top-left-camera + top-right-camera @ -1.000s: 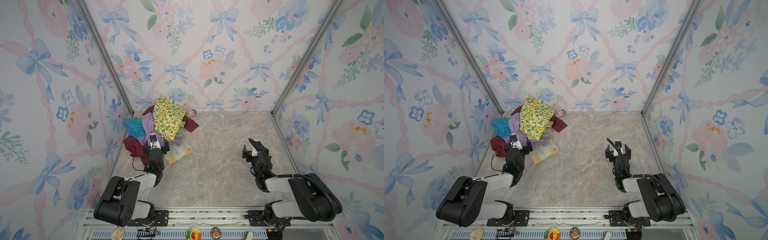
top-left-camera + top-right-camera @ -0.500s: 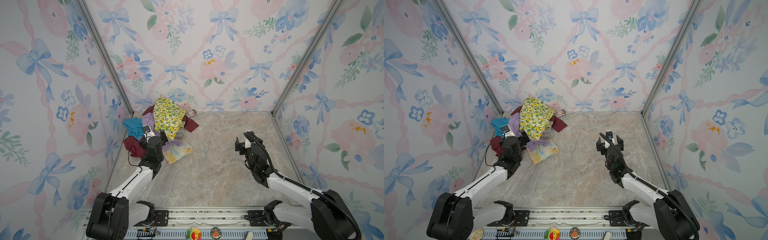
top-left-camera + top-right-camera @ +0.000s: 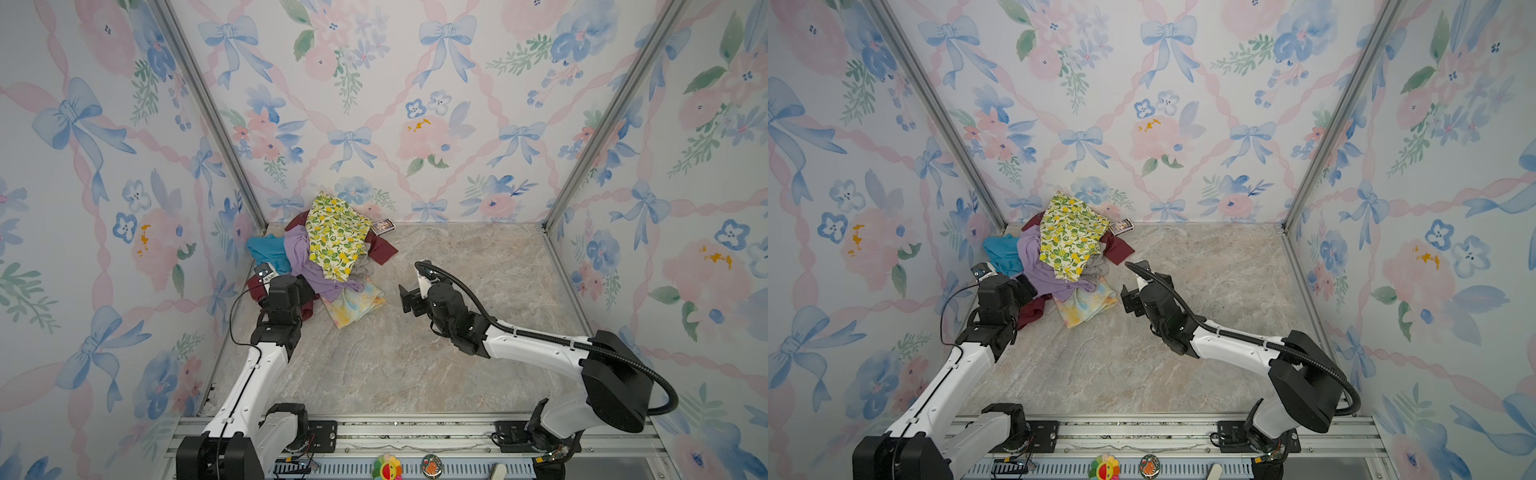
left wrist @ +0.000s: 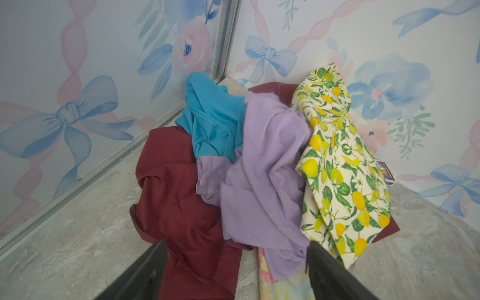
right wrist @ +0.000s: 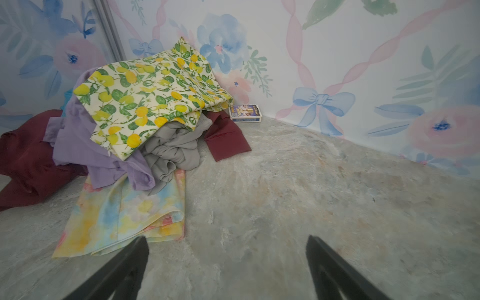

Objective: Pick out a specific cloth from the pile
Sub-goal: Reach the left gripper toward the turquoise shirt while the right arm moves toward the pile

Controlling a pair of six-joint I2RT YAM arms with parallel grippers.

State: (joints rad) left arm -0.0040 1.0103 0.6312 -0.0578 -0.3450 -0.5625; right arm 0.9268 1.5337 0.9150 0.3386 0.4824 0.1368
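The pile [image 3: 328,257] of mixed cloths lies in the back left corner. The cloth [image 3: 268,249], plain turquoise, sits at its left edge against the wall, partly under the lavender cloth [image 4: 262,166]. In the left wrist view the cloth [image 4: 213,122] lies beyond a maroon cloth [image 4: 176,197]. My left gripper [image 4: 237,242] is open, high above the pile's near-left edge, its jaws wide apart over maroon and lavender folds. My right gripper [image 5: 226,237] is open over bare floor, just right of the tie-dye cloth [image 5: 124,215]. In a top view my right gripper [image 3: 409,297] is empty.
A small printed card box [image 5: 245,113] lies at the back wall, right of the lemon-print cloth [image 3: 336,239]. A grey cloth [image 5: 174,148] sits under the lemon print. Wallpapered walls close in three sides. A metal rail [image 3: 415,428] runs along the front.
Both arms have stretched out from the front toward the pile. The left gripper has shifted a little left over the pile's near-left edge, and the right gripper has moved left toward the tie-dye cloth.
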